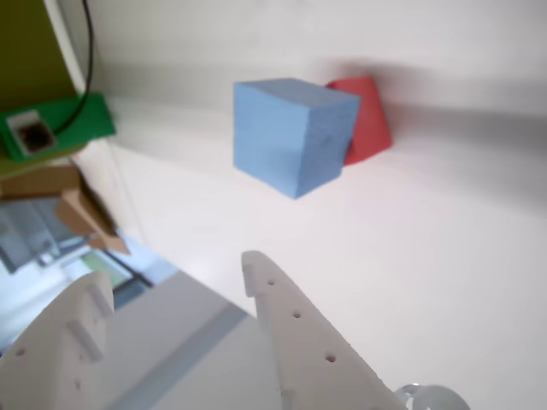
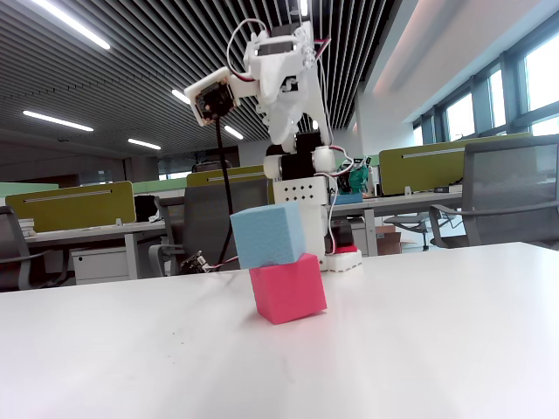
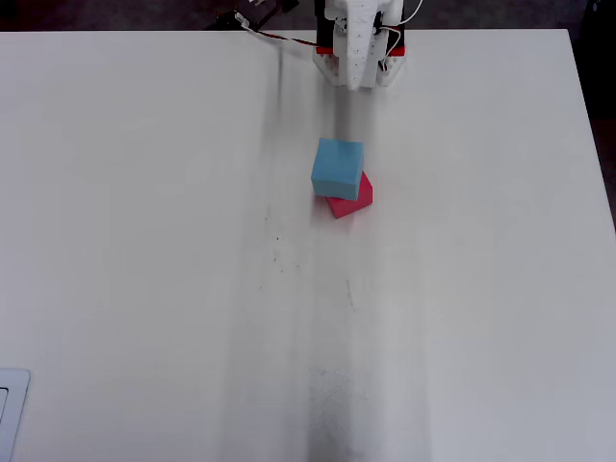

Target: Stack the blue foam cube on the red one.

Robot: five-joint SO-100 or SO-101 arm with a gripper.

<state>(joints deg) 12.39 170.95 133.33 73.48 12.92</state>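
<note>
We see the blue foam cube (image 2: 268,234) sitting on top of the red one (image 2: 289,287) on the white table (image 2: 437,349). It does not sit straight. In the fixed view the blue cube sticks out past the red cube's left side, and the two are turned a little differently. From the overhead view, the blue cube (image 3: 337,166) covers most of the red cube (image 3: 354,199), and only a red corner peeks out at the lower right. The stack is near the robot base (image 3: 360,46), at the far end of the table.

In the wrist view we see the gripper (image 1: 175,286) with its two white fingers spread apart and nothing between them. It is let go and well away from the cubes (image 1: 295,135). In the fixed view the arm (image 2: 284,74) is lifted high above the stack.
</note>
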